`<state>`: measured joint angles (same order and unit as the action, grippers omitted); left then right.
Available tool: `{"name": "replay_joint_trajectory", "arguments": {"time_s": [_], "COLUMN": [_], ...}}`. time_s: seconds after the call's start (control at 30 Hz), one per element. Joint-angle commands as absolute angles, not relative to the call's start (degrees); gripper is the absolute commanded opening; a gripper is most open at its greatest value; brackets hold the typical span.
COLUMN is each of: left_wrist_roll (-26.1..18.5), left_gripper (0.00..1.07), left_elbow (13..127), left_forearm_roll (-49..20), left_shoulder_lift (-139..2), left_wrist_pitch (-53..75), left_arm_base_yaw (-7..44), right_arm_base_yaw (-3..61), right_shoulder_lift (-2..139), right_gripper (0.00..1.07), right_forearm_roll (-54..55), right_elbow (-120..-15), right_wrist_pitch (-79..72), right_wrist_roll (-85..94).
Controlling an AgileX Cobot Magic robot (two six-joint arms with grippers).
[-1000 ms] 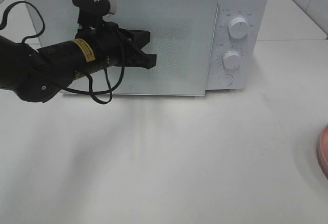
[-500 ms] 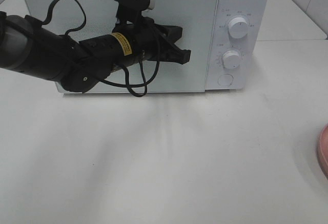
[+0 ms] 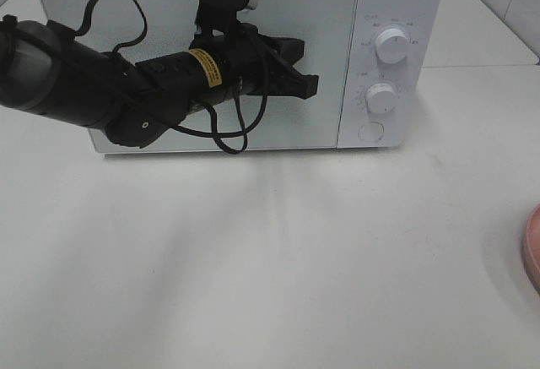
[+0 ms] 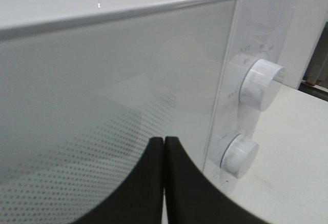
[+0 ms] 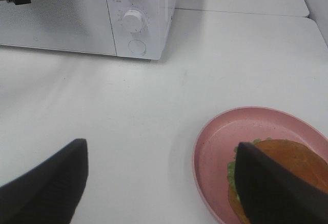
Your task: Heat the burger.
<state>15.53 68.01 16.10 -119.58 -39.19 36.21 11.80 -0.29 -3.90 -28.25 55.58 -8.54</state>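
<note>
From the high camera, the left hand (image 3: 305, 69) is up against the white microwave (image 3: 396, 14) door, fingers clenched together, nothing in them. A sliver of pink plate (image 3: 532, 251) peeks in at the desk (image 3: 295, 259) edge. Left wrist view: fingertips (image 4: 154, 183) pressed shut by the two knobs. Right wrist view: right hand (image 5: 159, 183) spread wide above the desk, with the burger (image 5: 287, 167) sitting on the plate beside one finger.

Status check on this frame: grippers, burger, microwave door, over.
Left gripper shut, empty, at the closed microwave door. Right gripper open above the table. Burger on the pink plate, not in the microwave. Door shut, blocks loading.
</note>
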Motion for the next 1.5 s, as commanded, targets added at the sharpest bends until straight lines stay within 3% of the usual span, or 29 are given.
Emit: {"name": "replay_joint_trajectory", "arguments": {"time_s": [0.03, 0.23, 0.43, 0.5, 0.6, 0.67, 0.7, 0.77, 1.07, 1.23, 1.5], "left_wrist_roll": [23.2, 28.0, 28.2, 28.2, 28.2, 28.2, 28.2, 28.1, 28.1, 28.1, 27.9], "left_gripper": [0.00, 0.00, 0.00, 0.09, 0.14, 0.43, 0.43, 1.02, 0.98, 0.98, 0.98], "left_elbow": [66.3, 58.3, 51.8, 48.6, 48.4, 48.2, 48.2, 48.2, 48.2, 48.3, 48.3], "left_forearm_roll": [23.6, 32.5, 32.9, 32.8, 32.8, 32.8, 32.8, 32.6, 30.7, 23.8, 21.3], "left_shoulder_lift": [-115.9, -108.5, -100.8, -94.8, -93.3, -90.0, -90.0, -87.0, -85.0, -83.6, -82.0], "left_wrist_pitch": [-39.7, -39.6, -32.3, -20.7, -17.9, -7.6, -7.6, 1.4, 17.0, 39.0, 50.5], "left_arm_base_yaw": [34.8, 34.8, 34.8, 34.8, 34.8, 34.8, 34.8, 34.8, 34.8, 34.8, 32.2], "right_arm_base_yaw": [11.5, 11.5, 11.5, 11.5, 11.5, 11.5, 11.5, 11.5, 11.5, 11.5, 11.5], "right_shoulder_lift": [-1.8, -1.8, -1.8, -1.8, -1.8, -1.8, -1.8, -1.8, -1.8, -1.8, -1.8], "right_gripper": [0.75, 0.75, 0.75, 0.75, 0.75, 0.75, 0.75, 0.75, 0.75, 0.75, 0.75], "right_forearm_roll": [-3.7, -3.7, -3.7, -3.7, -3.7, -3.7, -3.7, -3.7, -3.7, -3.7, -3.7], "right_elbow": [-28.3, -28.3, -28.3, -28.3, -28.3, -28.3, -28.3, -28.3, -28.3, -28.3, -28.3], "right_wrist_pitch": [55.1, 55.1, 55.1, 55.1, 55.1, 55.1, 55.1, 55.1, 55.1, 55.1, 55.1], "right_wrist_roll": [-8.8, -8.8, -8.8, -8.8, -8.8, -8.8, -8.8, -8.8, -8.8, -8.8, -8.8]}}
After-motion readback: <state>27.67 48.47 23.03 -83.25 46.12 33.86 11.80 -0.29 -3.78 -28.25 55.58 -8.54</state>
